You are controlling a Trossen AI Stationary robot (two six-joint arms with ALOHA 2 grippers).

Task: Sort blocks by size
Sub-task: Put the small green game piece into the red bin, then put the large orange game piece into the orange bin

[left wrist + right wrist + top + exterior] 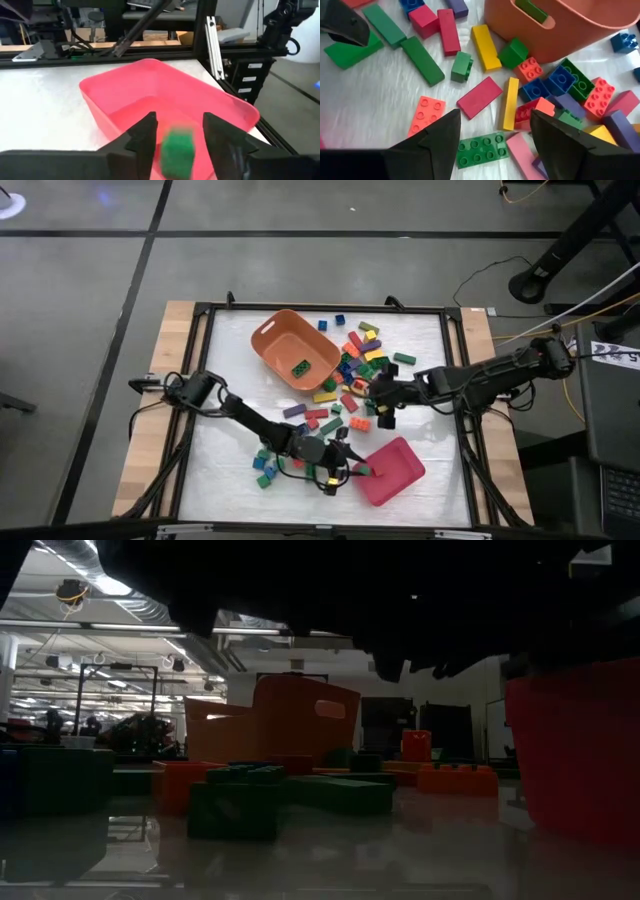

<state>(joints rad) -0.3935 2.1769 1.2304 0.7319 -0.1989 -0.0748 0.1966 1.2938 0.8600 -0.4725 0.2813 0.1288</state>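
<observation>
Many coloured blocks (350,365) lie on the white table between the orange tub (295,350) and the pink-red tray (392,470). More blocks (265,470) lie by my left arm. My left gripper (350,465) is open at the tray's left rim (120,115). A small green block (177,150) shows blurred between its fingers and touches neither. My right gripper (378,402) is open and empty, well above the pile. In the right wrist view its fingers (495,120) stand over a green studded brick (482,150) and a yellow long brick (510,102).
The orange tub (560,20) holds a green block (300,367). A black frame (455,380) runs round the table. In the low view the tub (290,720), the tray's wall (575,750) and green blocks (235,800) stand on the table. Bare white surface lies at the near right (440,450).
</observation>
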